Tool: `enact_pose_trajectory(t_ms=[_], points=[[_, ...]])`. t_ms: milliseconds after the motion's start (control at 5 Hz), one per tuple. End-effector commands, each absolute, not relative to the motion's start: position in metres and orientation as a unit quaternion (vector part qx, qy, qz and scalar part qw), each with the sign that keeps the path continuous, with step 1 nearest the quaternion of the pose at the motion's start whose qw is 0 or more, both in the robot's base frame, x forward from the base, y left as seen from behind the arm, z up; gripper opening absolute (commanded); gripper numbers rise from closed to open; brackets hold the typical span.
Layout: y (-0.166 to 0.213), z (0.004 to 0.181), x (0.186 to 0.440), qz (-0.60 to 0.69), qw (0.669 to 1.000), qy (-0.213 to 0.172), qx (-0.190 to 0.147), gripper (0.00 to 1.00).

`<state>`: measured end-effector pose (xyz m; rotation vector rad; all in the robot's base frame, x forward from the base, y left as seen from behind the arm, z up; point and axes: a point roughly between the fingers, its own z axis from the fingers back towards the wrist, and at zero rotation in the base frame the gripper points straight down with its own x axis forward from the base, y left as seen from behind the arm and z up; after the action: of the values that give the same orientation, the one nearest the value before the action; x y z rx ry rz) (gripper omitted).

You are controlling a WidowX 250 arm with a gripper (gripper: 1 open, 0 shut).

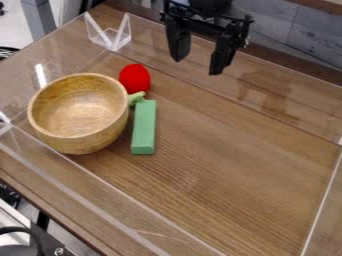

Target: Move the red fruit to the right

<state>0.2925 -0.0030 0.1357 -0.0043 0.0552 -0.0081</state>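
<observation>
- One red fruit (132, 77) lies on the wooden table (241, 150), a small, rounded piece much smaller than the wooden bowl (80, 112).
- It sits just behind the bowl's far right rim, close to or touching it, and near the far end of the green block (143, 127).
- Its leafy cap cannot be made out from this view, so which way it points is unclear; the shape looks nearly round, with no plain long axis.
- The green block lies flat beside the bowl, its long side running roughly toward the camera.
- The gripper (198, 55) hangs above the table behind and to the right of the fruit, pointing down, its two dark fingers (177, 44) spread wide apart with nothing between them.
- Clear plastic walls (107, 32) ring the tabletop.
</observation>
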Motion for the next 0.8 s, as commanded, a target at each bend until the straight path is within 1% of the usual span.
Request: enact_pose_trajectory(t_ms=[0,200,400,600], points=[[0.003,0.127,0.292,0.010,0.999,0.039,-0.002,1.00],[0.027,0.129,0.298,0.117,0.993,0.024,-0.006,1.00],[0.067,0.135,0.302,0.226,0.974,0.012,-0.018,1.00],[0.104,0.137,0.306,0.320,0.947,0.002,-0.029,1.00]])
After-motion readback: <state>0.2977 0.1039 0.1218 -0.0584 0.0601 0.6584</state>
